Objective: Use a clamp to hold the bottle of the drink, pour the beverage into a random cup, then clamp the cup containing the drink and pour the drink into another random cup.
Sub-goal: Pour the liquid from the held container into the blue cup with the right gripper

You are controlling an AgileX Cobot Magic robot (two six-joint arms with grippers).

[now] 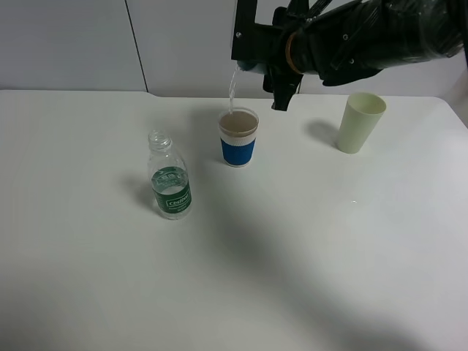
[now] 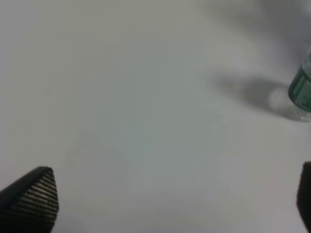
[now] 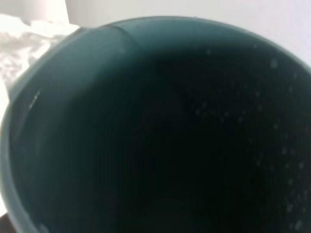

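**Teal cup tipped over the blue-banded cup, water running**

From the high camera I see my right gripper (image 1: 272, 72) up at the far side of the tabletop (image 1: 307, 256), clamped shut on the teal cup (image 1: 247, 68), of which only a sliver of rim shows at the gripper's near-left edge. The cup is tilted hard over, and a thin clear stream of water (image 1: 233, 91) falls from its lip into the white cup with a blue band (image 1: 238, 137), which stands upright directly below the gripper. Through the right wrist camera I look straight into the teal cup's dark interior (image 3: 160, 131); small droplets cling to its inner wall, and I cannot make out the gripper fingers there.

The pale yellow-green cup (image 1: 360, 122) stands upright below and to the right of the right gripper, apart from the banded cup. The bottle (image 1: 170, 177), green-labelled, uncapped and upright, sits well off to the left and nearer me.

My left gripper (image 2: 170, 204) hangs wide open above bare tabletop, holding nothing; its ribbed black fingertips (image 2: 34, 196) frame the wrist view, with the bottle's base (image 2: 302, 92) just beyond and off to one side.
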